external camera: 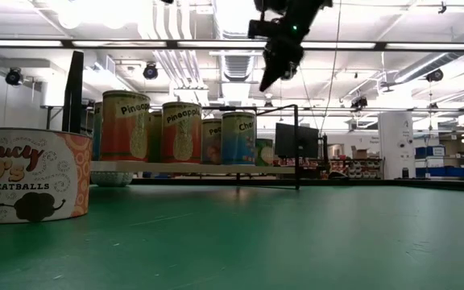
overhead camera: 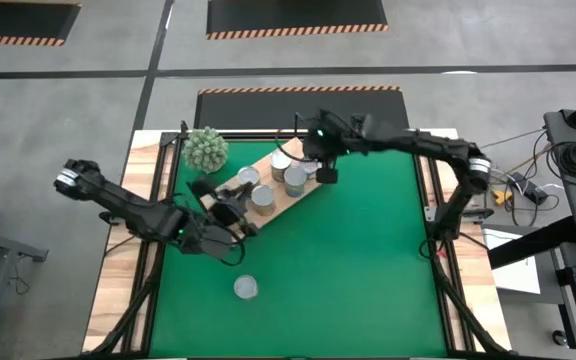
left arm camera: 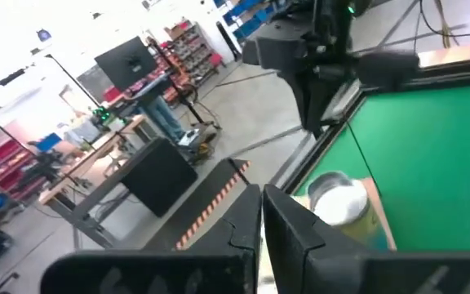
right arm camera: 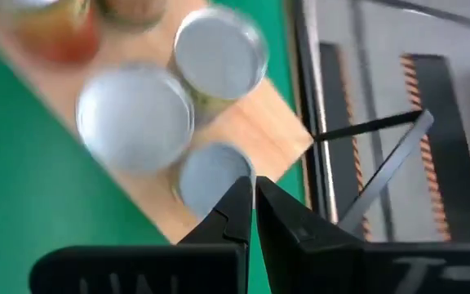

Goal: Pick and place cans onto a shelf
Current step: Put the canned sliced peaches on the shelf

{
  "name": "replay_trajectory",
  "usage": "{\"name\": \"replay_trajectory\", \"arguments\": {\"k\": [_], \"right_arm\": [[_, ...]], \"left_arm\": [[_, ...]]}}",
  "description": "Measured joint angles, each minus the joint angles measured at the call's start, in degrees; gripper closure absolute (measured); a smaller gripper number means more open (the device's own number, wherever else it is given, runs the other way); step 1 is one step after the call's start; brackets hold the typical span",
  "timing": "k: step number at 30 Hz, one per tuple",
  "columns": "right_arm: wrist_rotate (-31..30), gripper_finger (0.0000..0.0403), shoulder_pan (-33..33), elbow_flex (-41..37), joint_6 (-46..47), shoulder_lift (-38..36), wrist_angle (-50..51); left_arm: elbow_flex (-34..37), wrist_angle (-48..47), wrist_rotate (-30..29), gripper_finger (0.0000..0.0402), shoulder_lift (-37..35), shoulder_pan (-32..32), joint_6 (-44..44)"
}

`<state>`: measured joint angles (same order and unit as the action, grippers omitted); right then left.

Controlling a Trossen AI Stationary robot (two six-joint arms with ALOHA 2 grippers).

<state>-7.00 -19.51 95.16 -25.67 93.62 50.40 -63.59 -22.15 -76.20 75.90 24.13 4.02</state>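
Note:
The wooden shelf board (overhead camera: 230, 192) lies slantwise at the far middle of the green mat, with several silver-topped cans (overhead camera: 295, 180) standing on it; the low view shows their labels (external camera: 182, 131). One can (overhead camera: 246, 288) stands alone on the mat near the front edge and looms at the low view's left (external camera: 31, 174). My right gripper (overhead camera: 326, 173) hangs shut and empty above the shelf's right end, over the cans (right arm camera: 137, 118), and shows high in the low view (external camera: 274, 74). My left gripper (overhead camera: 236, 206) is shut and empty by the shelf's left end, pointing toward a can (left arm camera: 338, 201).
A spiky green ball plant (overhead camera: 206, 148) sits at the far left by the shelf. The shelf's black wire frame (external camera: 297, 145) stands at one end. Bare green mat (overhead camera: 368, 260) spreads to the right and front. The table's wooden edges (overhead camera: 118, 270) border the mat.

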Motion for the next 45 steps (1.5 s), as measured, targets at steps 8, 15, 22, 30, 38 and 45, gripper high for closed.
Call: {"name": "replay_trajectory", "arguments": {"k": [8, 15, 22, 30, 38, 45], "right_arm": [[11.2, 0.0394, -4.3, 17.6, -28.6, 13.8, 24.5], [12.7, 0.0394, -4.1, 23.9, -29.8, 21.8, 25.3], [5.9, 0.0394, -4.0, 25.5, -29.4, 25.4, 25.2], [5.9, 0.0394, -4.1, 24.7, -29.8, 26.2, 23.8], [5.9, 0.0394, -4.1, 22.9, -29.9, 26.2, 20.7], [5.4, 0.0394, -4.1, 21.8, -29.5, 26.2, 19.0]], "left_arm": [[4.8, -7.5, 0.6, 0.0402, -5.7, 2.3, 9.0], [5.6, -7.7, 0.6, 0.0402, -6.1, 2.7, 8.6], [5.6, -7.9, 0.7, 0.0402, -6.1, 3.4, 8.6], [5.6, -7.9, 0.7, 0.0402, -6.1, 3.3, 8.5], [5.6, -7.9, 0.7, 0.0402, -6.1, 3.3, 8.5], [5.6, -7.9, 0.7, 0.0402, -6.1, 3.3, 8.5]]}}
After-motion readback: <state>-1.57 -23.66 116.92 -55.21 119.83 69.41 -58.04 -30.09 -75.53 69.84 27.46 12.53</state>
